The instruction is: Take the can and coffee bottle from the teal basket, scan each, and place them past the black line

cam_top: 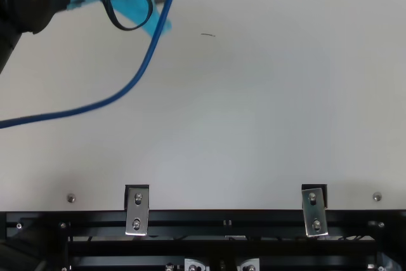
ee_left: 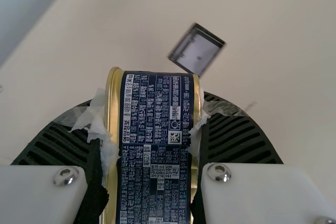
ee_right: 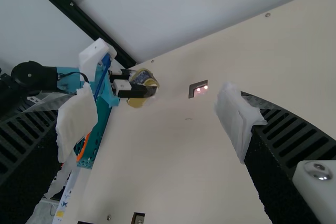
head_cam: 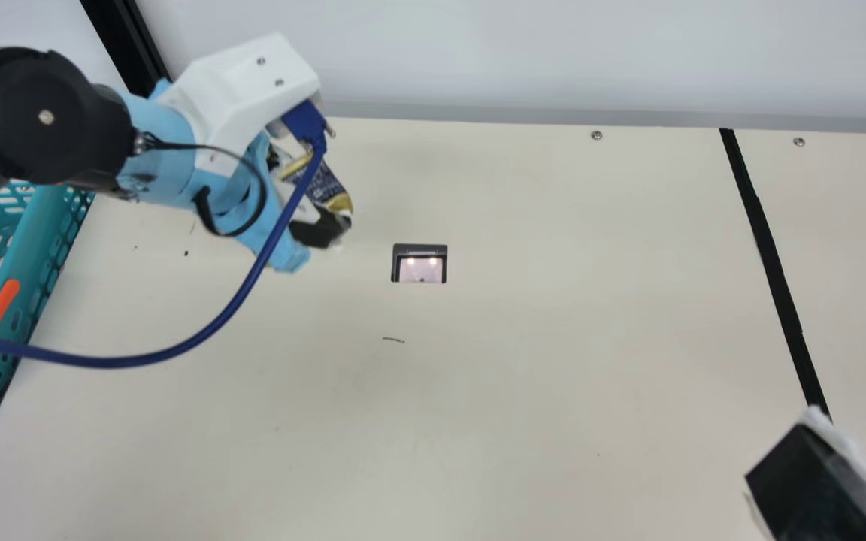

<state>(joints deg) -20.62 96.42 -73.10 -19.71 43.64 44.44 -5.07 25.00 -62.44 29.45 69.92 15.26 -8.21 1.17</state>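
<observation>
My left gripper (head_cam: 313, 199) is at the upper left of the main view, shut on the dark blue and gold can (head_cam: 331, 194). In the left wrist view the can (ee_left: 157, 129) lies between the ribbed fingers of my left gripper (ee_left: 152, 145), its printed side showing. The scanner window (head_cam: 420, 264) is set in the table, just right of the can. My right gripper (head_cam: 816, 481) is at the main view's lower right corner; in its wrist view my right gripper (ee_right: 157, 129) stands open with nothing between its fingers. The teal basket (head_cam: 42, 248) stands at the left, partly behind my left arm.
The black line (head_cam: 775, 270) crosses the table at the right. A blue cable (head_cam: 230, 308) hangs from my left wrist toward the left edge. A pale wall (head_cam: 478, 52) rises behind the table (head_cam: 553, 376). Metal brackets (cam_top: 137, 211) sit along the table's near edge.
</observation>
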